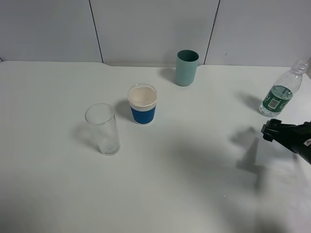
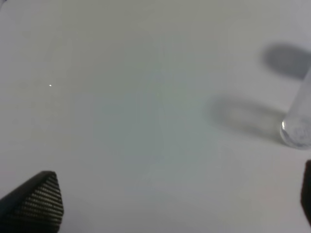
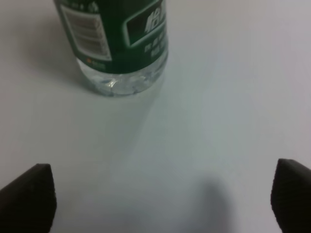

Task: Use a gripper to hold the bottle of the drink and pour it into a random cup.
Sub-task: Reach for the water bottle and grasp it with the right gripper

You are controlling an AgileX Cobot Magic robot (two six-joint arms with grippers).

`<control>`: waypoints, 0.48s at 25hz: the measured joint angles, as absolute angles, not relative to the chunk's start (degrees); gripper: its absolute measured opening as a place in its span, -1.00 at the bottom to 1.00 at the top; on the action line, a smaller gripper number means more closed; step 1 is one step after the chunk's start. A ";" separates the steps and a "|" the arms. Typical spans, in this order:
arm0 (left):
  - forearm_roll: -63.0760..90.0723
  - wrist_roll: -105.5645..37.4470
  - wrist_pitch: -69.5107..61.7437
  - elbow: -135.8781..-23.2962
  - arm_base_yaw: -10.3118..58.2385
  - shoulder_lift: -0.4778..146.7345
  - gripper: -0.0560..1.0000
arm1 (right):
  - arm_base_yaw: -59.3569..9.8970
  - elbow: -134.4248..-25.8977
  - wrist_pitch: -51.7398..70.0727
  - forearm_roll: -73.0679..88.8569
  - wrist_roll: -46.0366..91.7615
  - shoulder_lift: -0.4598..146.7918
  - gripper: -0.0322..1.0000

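I see the bottle (image 1: pixel 281 92) standing far over on the right of the white surface (image 1: pixel 194 184). It is clear, thin plastic with bumps around the bottom. A dark green label (image 3: pixel 116 34) goes all around its middle. The label has a white patch with black bar-code lines and some white writing in a box, but the writing is too blurry for me to read.

My right gripper (image 1: pixel 268 130) is black and sits just in front of the bottle, not touching it. In the right wrist view its jaws are spread wide, with only bare surface between them. My left gripper (image 2: pixel 170 204) has its jaws spread wide too. One fingertip (image 2: pixel 39 201) has tiny ridges like a grid.

The cup (image 1: pixel 186 68) is a plain, smooth, dull teal tube with no handle. It stands at the back of the surface, well apart from the bottle.

Near the middle stands a white paper cup (image 1: pixel 143 104) with a blue ribbed sleeve. Just beside it, on the left, is a tall clear glass (image 1: pixel 103 128).
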State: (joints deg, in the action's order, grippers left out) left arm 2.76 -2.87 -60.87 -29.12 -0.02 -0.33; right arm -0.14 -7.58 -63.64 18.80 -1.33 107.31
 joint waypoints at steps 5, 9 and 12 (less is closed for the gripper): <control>2.76 -2.87 -60.87 -29.12 -0.02 -0.33 0.99 | -0.14 -9.95 -63.64 18.63 -1.27 108.38 0.75; 2.76 -2.87 -60.87 -29.12 -0.02 -0.33 0.99 | -0.14 -12.99 -63.18 17.48 0.56 108.44 0.75; 2.76 -2.87 -60.87 -29.12 -0.02 -0.33 0.99 | -0.14 -15.61 -61.35 17.34 3.14 108.46 0.75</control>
State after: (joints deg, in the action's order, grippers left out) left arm 2.76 -2.87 -60.87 -29.12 -0.02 -0.33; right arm -0.14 -15.61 -61.35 17.34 3.14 108.46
